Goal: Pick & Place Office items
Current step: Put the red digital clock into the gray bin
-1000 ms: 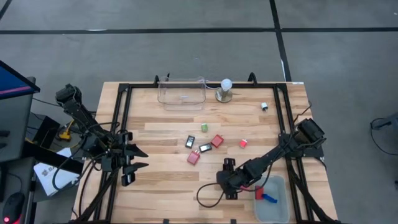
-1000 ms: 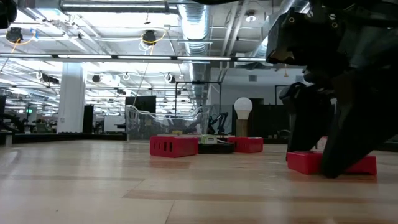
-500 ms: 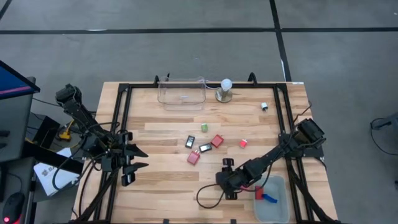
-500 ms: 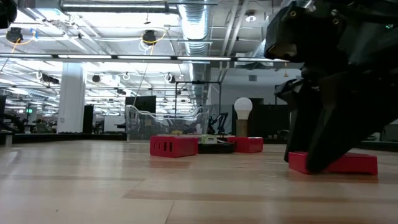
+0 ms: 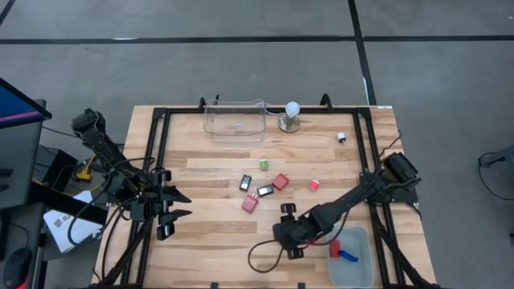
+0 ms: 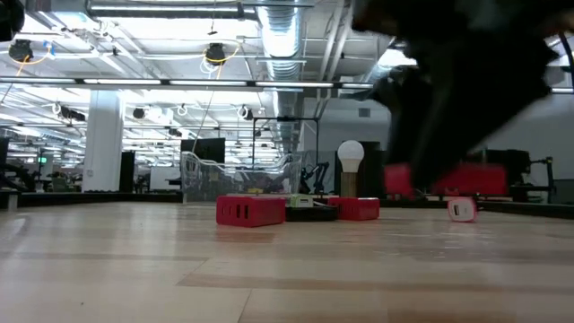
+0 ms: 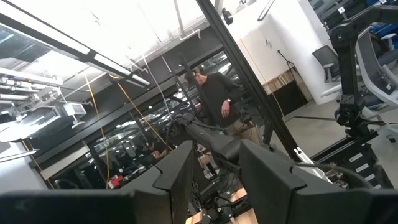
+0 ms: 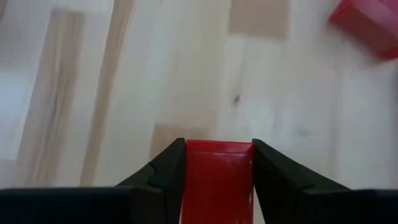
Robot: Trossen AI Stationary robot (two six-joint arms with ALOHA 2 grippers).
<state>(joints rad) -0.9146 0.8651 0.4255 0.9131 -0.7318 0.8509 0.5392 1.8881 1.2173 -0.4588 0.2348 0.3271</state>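
My right gripper [image 5: 283, 233], near the table's front right, is shut on a red block [image 8: 219, 177] that hangs above the wood in the low view [image 6: 453, 179]. More office items lie flat mid-table: a green one [image 5: 263, 164], red ones [image 5: 280, 181] [image 5: 314, 185], a pink-red one [image 5: 250, 202] and two black-and-white ones [image 5: 246, 183] [image 5: 264, 190]. A small white one [image 5: 341, 137] lies at the far right. My left gripper [image 5: 180, 205] waits over the table's left edge, its fingers a little apart with nothing between them. My right gripper pinches the red block by two opposite sides [image 8: 194, 180] between its two fingers. The fingers come slanting down from the table's right side. The block is lifted clear of the table and hangs about level.
A grey bin [image 5: 363, 269] at the near right corner holds a red and a blue piece. A clear container [image 5: 234, 120] and a white ball on a metal base [image 5: 291, 116] stand at the far edge. Black frame rails run along both sides.
My right gripper has shut on the red block, which lay on the table, and has risen with it. The block now hangs clear of the wood. The gripper has also shifted slightly toward the table's left.
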